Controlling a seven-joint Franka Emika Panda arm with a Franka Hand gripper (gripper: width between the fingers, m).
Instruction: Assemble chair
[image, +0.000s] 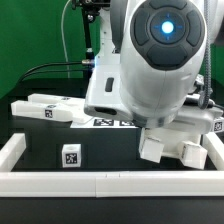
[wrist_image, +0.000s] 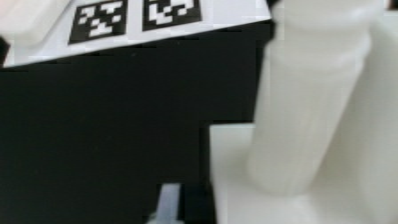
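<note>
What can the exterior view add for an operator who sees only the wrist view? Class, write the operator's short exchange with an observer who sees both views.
Operator: I see a white post and a flat white part, close up. Are other chair parts lying loose?
Observer: Yes. A small tagged cube sits alone on the black table, near the border rail.
Operator: Anything else out there?
Observer: Long white parts lie toward the exterior view's left, apart from the cube.
</note>
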